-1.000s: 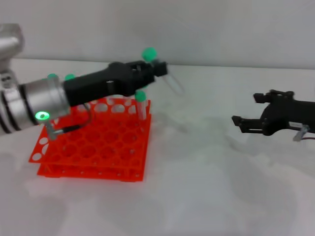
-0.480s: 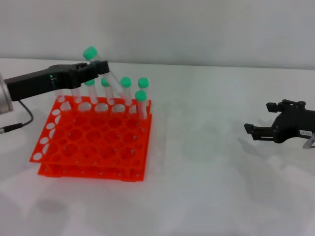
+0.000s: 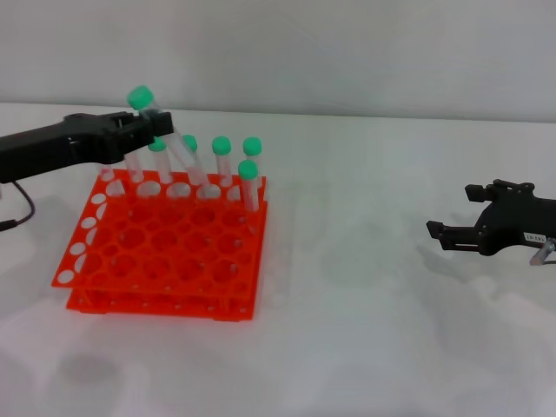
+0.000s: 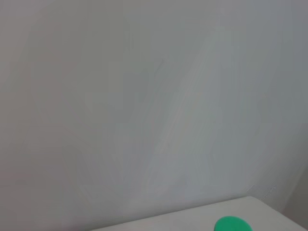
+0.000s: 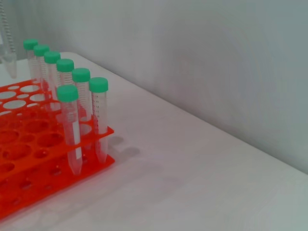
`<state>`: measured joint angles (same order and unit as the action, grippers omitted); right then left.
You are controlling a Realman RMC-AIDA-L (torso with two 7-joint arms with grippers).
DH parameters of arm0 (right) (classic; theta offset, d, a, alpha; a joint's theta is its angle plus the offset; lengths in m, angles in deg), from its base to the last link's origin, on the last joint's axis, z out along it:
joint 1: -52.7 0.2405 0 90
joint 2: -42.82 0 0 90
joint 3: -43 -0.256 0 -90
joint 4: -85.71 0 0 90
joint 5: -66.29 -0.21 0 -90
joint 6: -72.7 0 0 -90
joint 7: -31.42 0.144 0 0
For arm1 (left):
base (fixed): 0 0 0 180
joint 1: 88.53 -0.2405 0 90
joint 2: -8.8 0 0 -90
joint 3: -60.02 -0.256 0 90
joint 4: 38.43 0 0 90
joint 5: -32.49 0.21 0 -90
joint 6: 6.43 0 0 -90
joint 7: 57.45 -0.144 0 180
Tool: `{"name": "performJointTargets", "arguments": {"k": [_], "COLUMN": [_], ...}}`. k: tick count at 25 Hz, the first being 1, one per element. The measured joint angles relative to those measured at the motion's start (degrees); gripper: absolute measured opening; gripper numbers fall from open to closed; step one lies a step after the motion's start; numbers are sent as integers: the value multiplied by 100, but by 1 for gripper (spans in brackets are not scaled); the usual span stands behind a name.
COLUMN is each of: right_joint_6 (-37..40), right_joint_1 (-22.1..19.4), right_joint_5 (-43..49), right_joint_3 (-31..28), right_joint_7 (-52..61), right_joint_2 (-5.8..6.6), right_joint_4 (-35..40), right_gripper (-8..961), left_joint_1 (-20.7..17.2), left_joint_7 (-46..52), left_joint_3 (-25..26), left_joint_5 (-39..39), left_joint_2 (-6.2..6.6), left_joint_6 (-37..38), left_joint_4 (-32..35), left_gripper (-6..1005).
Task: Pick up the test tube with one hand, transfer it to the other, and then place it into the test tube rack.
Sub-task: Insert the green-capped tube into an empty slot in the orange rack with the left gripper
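While our right gripper (image 3: pixel 452 233) waits low at 3 o'clock with its fingers apart and nothing in them, well away from the work, we look past the near rows of the test tube rack (image 3: pixel 165 252). At 10 o'clock our left gripper (image 3: pixel 152 129) is clamped on the test tube (image 3: pixel 165 139), right under its green cap. Its long axis tilts: cap up toward 11 o'clock, tip down toward 5 o'clock, over the far row beside other green-capped tubes (image 3: pixel 250 169). We judge it needs standing up straight before going down.
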<state>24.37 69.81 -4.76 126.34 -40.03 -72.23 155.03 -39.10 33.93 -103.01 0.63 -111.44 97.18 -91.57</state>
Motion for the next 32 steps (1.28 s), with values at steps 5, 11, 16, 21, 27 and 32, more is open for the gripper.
{"name": "performJointTargets", "arguments": {"k": [5,11,16,21,27,32], "right_joint_6": [5,14,35,69,176,176], "right_joint_1": [4,4,22,61,66,115], "right_joint_5": [-14,-15,-67,-142,-255,-314], "right_joint_3": [9,11,8,13,93,188], "right_joint_7": [0,0,-59,-89,-105,-100], "right_joint_2": [0,0,-7,-11,-17,-18], "right_joint_4": [-13,-27,-127,-239,-306,-307], "right_gripper": [855,851,850,850,850,851], "left_joint_1": [-41,-26,-73,-229,-558,-646], "left_joint_7": [438,424,-364,-835,-1307,-1440], "left_joint_3": [0,0,0,0,0,0], "left_joint_5": [-54,-46,-110,-361,-681,-529], "left_joint_2": [44,24,-5,-32,-6,22], "left_joint_6": [338,706,721,704,598,139], "left_joint_4": [-563,-1616,-1855,-1767,-1064,-516], "left_gripper": [208,208,208,208,208,207]}}
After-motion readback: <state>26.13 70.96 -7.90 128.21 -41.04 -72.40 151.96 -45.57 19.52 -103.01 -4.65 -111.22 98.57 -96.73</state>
